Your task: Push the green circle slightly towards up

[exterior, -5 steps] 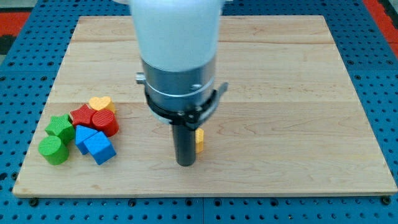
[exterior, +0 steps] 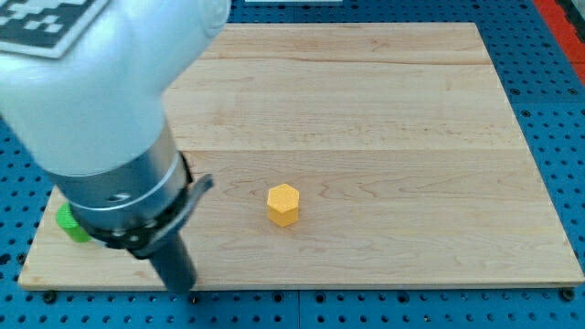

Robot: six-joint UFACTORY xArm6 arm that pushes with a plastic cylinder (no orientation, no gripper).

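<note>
The green circle [exterior: 71, 222] shows only as a small green sliver at the view's lower left, mostly hidden behind the arm's body. My tip [exterior: 181, 287] is at the board's bottom edge, to the right of and below the green circle, apart from it. The other blocks of the left cluster are hidden behind the arm.
A yellow hexagon block [exterior: 283, 204] stands alone near the board's middle, right of my tip. The wooden board [exterior: 393, 119] lies on a blue perforated table. The arm's large white and grey body [exterior: 101, 119] covers the view's left side.
The arm has swung from the board's middle to the lower left, covering the block cluster. The yellow hexagon, half hidden behind the rod before, now stands in full view.
</note>
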